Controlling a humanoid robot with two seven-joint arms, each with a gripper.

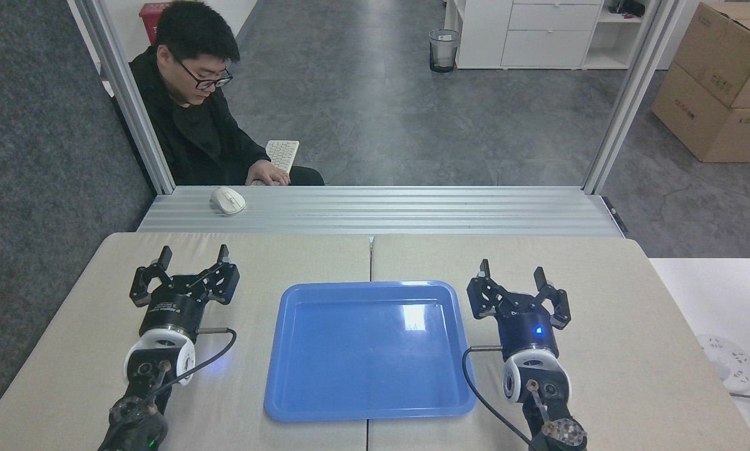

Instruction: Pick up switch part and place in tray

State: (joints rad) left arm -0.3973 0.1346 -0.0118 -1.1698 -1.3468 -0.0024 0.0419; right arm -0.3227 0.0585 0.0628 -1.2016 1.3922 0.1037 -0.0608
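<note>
The blue tray (300, 401) lies in the middle of the table with nothing in it. My left gripper (193, 255) rests to the tray's left, open, with nothing between its fingers. To the tray's right my right gripper (511, 272) is open too, and holds nothing. The switch part is out of view in the head view.
A person in black sits beyond the table's far left, one hand on a white keyboard (282, 153). A white mouse (227, 200) lies on the ribbed metal ledge (412, 210). Metal frame posts stand at both far corners. A white round device (724, 362) sits off the table's right edge.
</note>
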